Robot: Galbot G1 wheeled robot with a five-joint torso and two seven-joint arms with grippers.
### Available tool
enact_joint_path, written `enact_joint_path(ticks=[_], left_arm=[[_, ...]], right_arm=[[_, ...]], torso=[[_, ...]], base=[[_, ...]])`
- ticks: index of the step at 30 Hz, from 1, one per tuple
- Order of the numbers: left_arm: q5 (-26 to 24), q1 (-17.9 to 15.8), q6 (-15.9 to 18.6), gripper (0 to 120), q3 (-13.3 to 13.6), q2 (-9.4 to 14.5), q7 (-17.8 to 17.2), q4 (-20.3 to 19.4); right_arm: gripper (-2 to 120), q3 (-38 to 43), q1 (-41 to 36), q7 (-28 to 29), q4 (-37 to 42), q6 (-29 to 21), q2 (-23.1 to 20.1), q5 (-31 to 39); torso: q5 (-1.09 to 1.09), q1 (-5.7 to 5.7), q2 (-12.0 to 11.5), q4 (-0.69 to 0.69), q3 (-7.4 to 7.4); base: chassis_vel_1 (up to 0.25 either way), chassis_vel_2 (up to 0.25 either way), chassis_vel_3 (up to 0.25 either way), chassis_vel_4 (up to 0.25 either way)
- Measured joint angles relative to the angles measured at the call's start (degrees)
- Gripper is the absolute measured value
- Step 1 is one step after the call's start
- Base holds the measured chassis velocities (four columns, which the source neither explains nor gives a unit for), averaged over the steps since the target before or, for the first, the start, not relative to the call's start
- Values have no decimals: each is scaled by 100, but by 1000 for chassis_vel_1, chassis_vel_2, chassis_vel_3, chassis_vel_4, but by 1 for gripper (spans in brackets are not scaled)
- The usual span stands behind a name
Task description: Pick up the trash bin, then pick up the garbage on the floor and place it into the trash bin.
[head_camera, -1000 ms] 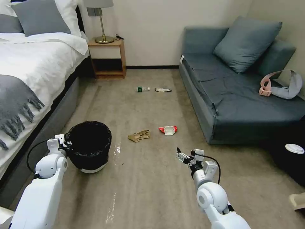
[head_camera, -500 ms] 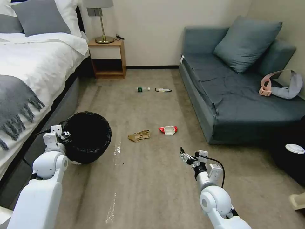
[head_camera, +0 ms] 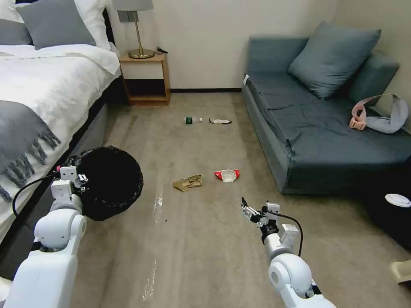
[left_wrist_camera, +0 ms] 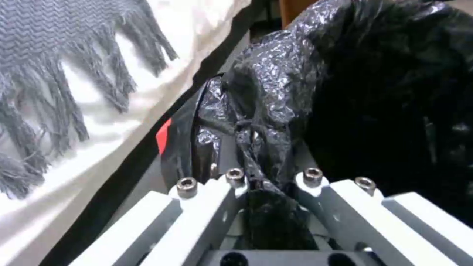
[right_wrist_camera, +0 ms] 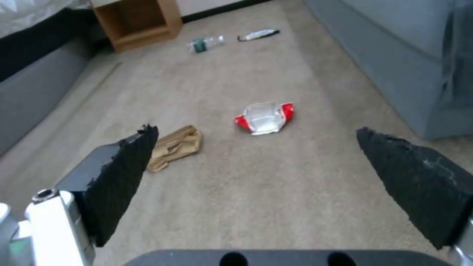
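L gripper (head_camera: 81,177) was clenched on the bin (head_camera: 107,182) rim, jaws pinching the black bag (left_wrist_camera: 266,122), bin tipped and held beside the bed (head_camera: 38,85). R gripper (head_camera: 247,210) hung over bare floor w/ jaws released and spread wide, well apart from the bin. Paper bag (head_camera: 187,182) lay on the floor right of the bin, red-white wrapper (head_camera: 227,175) just past it. Bottle (head_camera: 192,120) and flat wrapper (head_camera: 220,121) lay side by side much farther from the bin, toward the nightstand (head_camera: 144,77)
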Motion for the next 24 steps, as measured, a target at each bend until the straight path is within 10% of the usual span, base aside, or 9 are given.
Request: enact_joint_path(ticks=[24], left_arm=[[-6, 199, -199, 4, -157, -48, 230, 50]], right_arm=[[100, -25, -36, -142, -136, 60, 39, 12]], torso=[[1, 0, 0, 1, 0]], base=[[-53, 51, 58, -53]])
